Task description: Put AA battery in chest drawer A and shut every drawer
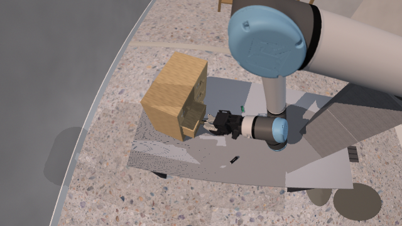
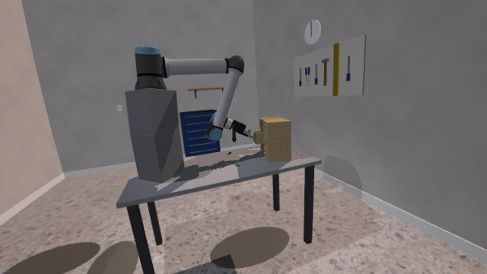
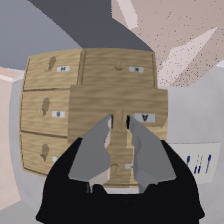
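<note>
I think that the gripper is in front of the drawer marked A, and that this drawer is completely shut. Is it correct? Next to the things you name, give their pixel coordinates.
Not quite: the drawer marked A point(image 1: 197, 128) point(image 2: 259, 137) point(image 3: 95, 107) is pulled out, as the top view shows. The gripper point(image 1: 205, 122) point(image 2: 253, 135) point(image 3: 119, 115) is indeed in front of it.

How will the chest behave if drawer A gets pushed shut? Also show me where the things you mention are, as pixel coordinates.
Chest point(image 1: 166, 94) point(image 2: 279, 141) point(image 3: 81, 70): probably stiff, given its boxy, wood-look panels. Could slide or twist, since drawer A point(image 1: 190, 132) point(image 2: 258, 138) point(image 3: 90, 105) is in the column at one side. Tall shape suggests some tipping risk under a hard push.
</note>
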